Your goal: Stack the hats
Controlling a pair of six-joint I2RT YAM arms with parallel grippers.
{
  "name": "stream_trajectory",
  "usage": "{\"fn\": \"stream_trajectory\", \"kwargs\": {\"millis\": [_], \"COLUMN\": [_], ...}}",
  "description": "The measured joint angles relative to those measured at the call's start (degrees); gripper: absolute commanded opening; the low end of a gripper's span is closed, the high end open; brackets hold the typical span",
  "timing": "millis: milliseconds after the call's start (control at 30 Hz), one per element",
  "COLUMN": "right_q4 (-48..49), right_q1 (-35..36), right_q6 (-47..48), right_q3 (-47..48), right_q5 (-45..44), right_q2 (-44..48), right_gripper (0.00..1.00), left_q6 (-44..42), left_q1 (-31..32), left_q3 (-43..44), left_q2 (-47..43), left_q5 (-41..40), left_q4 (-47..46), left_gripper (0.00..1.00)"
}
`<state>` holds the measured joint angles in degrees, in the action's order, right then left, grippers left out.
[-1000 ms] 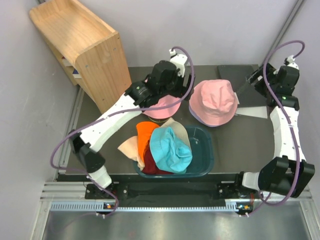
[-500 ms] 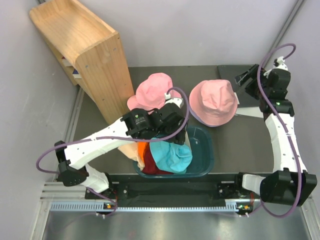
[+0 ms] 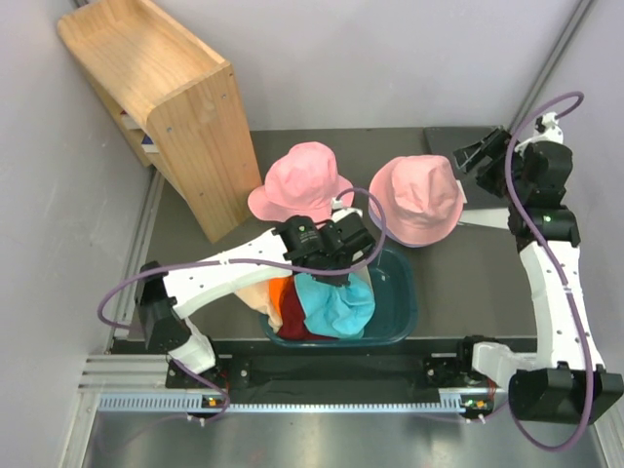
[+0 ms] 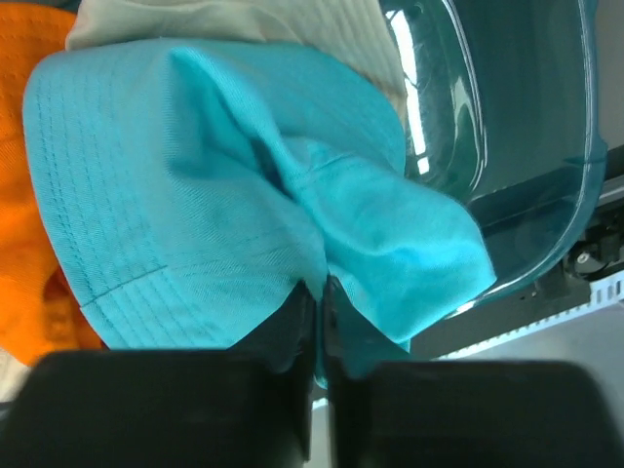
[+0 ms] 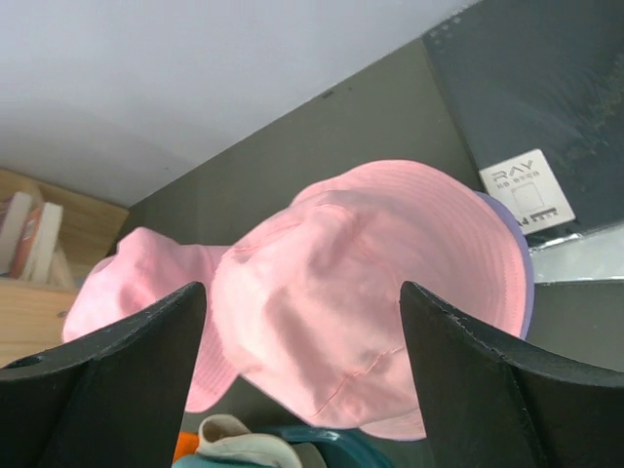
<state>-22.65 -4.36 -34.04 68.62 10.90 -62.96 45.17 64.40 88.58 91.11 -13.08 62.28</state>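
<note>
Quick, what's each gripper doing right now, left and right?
Left gripper: closed, pinching the teal hat.
Right gripper: open, holding nothing.

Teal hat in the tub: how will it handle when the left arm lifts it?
Likely floppy: the teal hat is creased and folded, so it should droop from the left pincer, shut on just one fold. Probably light: thin cloth. It lies over the orange hat in the tub, so it may drag that.

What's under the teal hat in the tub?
Visible at its left edge: orange hat and maroon hat; beige hat beyond it; peach hat hanging over the tub rim. Whatever lies directly beneath the teal hat is covered.
</note>
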Motion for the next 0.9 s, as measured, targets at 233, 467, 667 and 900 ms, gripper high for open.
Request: {"fn": "stream_trajectory", "kwargs": {"millis": [233, 467, 667, 900], "right_q4": [0.6, 5.8, 6.6, 6.3], "right_q1": [2.6, 16.5, 31.3, 42.8], "right_q6": [1.2, 3.0, 7.6, 11.3], "right_q3": [1.4, 1.2, 0.8, 0.8], "right_q5": [7.8, 16.9, 17.2, 12.7], "right_q2": [6.7, 10.0, 8.3, 2.7], "right_gripper": [0.80, 0.80, 0.80, 0.80], "left_q6": [-3.6, -8.4, -11.1, -13.2], "left_q1": [-1.6, -6.1, -10.2, -10.4], "left_q3": [10.0, 14.6, 14.6, 14.6], "left_q2": [2.0, -6.8, -13.4, -12.8], "left_q5": [-3.4, -3.6, -2.3, -0.7], "left_q4": [-0.6, -7.6, -11.6, -13.0], "left_gripper": [0.00, 0.00, 0.00, 0.00]}}
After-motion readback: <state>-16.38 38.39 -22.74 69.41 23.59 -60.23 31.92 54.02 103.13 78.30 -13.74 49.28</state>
